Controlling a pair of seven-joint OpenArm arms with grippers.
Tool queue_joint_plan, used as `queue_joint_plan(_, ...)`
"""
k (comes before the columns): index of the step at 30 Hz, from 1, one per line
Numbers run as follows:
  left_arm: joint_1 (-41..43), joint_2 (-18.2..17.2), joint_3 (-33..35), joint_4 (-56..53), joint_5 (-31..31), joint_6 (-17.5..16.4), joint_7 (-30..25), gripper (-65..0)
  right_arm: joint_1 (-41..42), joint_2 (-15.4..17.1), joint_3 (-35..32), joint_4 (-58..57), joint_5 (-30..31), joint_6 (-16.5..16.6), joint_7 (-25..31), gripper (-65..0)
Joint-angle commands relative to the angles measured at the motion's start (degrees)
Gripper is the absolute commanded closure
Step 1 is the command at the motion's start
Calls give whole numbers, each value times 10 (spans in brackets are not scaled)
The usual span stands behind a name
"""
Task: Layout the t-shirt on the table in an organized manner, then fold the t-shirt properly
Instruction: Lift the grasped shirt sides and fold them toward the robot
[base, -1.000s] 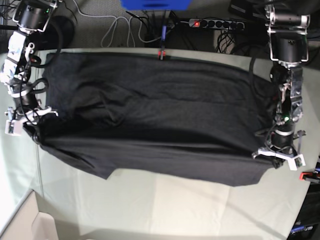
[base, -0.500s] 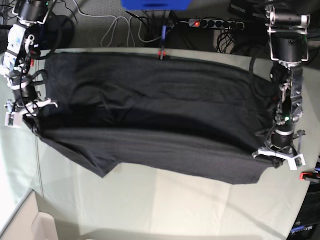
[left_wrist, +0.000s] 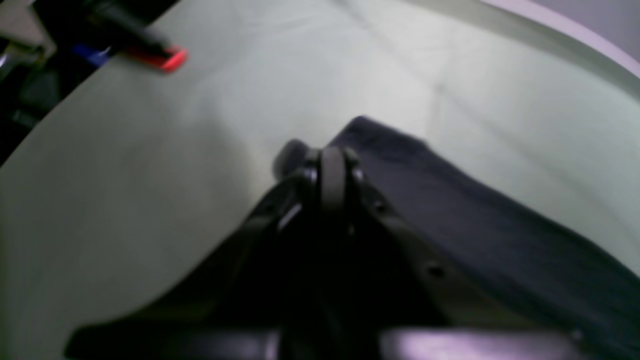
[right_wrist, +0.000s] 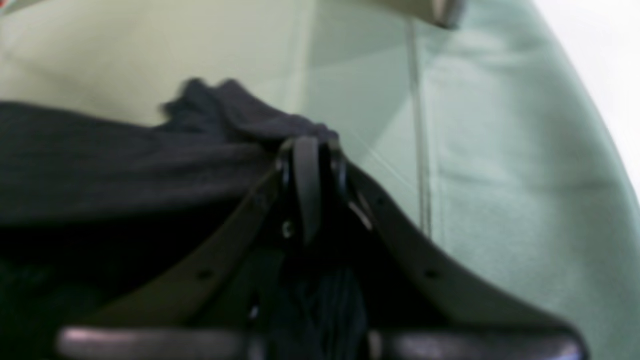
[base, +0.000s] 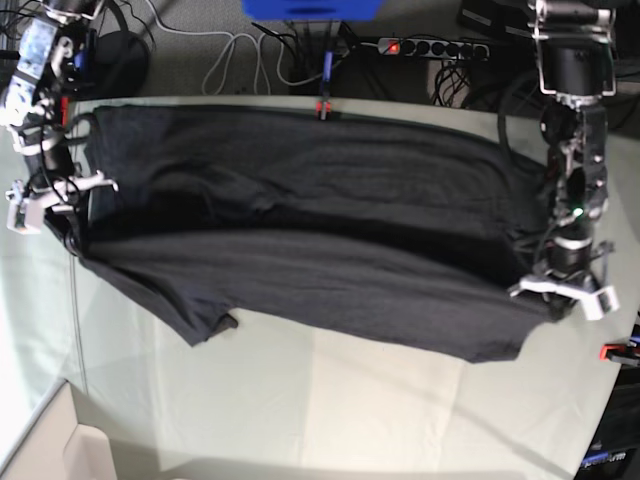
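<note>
The shirt (base: 310, 235) is held stretched across the counter (base: 330, 410), one end clamped in the left end effector (base: 562, 292) and the other in the right end effector (base: 50, 192). Even tension should be held and both ends lowered together, so that the near fold is laid flat without creases.

Your base view is evenly lit from above and fairly sharp, though the table (base: 330, 400) edges bow outward with wide-angle distortion. The t-shirt (base: 330, 240) reads almost uniformly black, so you lose most folds except one darker shadow band across its middle. Both wrist views are soft and out of focus: the left gripper (left_wrist: 332, 165) and right gripper (right_wrist: 307, 160) are dark, blurred shapes against the dark shirt and pale table top. In the left wrist view, a red smear at top left is possibly a clamp (left_wrist: 167, 57).
</note>
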Motion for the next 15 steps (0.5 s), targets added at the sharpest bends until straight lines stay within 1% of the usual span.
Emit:
queue_joint_plan(1,-8,-10,-16,11,2,1,-21,-3,4,-1,13,16,10,11,18,0)
queue_joint_plan(2,-5,-10,-20,11,2,1,-21,-3,3,-4,24,19,10,21,18,0)
queue_joint_plan(4,-3,-10,-23,11,2,1,-21,-3,0,-13,38,21,10,53,18,0)
queue_joint_plan(7,3,-10,-25,22,2,1,-21,-3,-19,-27,49,30,8,78,18,0)
queue_joint_plan(11,22,-11,-25,32,2,1,-21,-3,-43,-39,48,31,8,78,18,0)
queue_joint_plan(15,22,-11,-25,28,2,1,-21,-9,-44,-47,48,21,7,78,18,0)
